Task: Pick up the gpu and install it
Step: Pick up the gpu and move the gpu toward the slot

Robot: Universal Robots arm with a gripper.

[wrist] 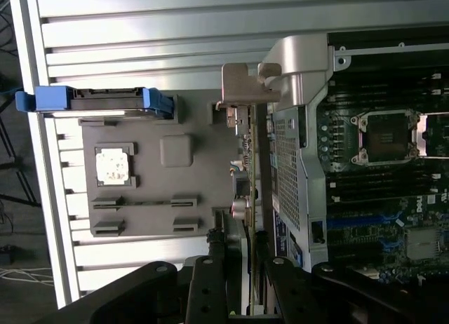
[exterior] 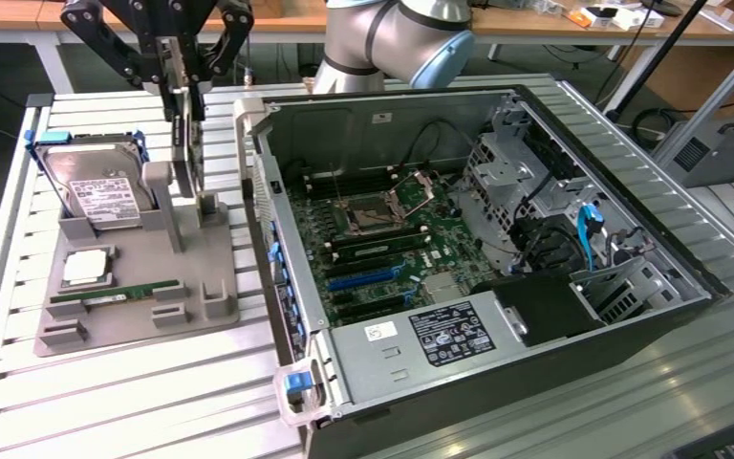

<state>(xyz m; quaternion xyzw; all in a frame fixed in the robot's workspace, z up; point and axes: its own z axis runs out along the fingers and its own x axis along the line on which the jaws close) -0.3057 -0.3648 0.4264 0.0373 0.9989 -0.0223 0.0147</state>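
- Far on the exterior view's left: hard drive (exterior: pixel 97 191) with blue rails, standing in the grey fixture tray (exterior: pixel 138 330).
- Nearer on the tray: a processor chip (exterior: pixel 87 268), lying flat, and a RAM stick (exterior: pixel 118 293), standing on its edge.
- Gripper (exterior: pixel 188 88) clenched on the gpu (exterior: pixel 190 143). The card is upright and edge-on, over the tray's right side, just left of the case wall.
- Right: open computer case (exterior: pixel 673 258) with its motherboard (exterior: pixel 386 244) exposed. The gpu is outside the case.
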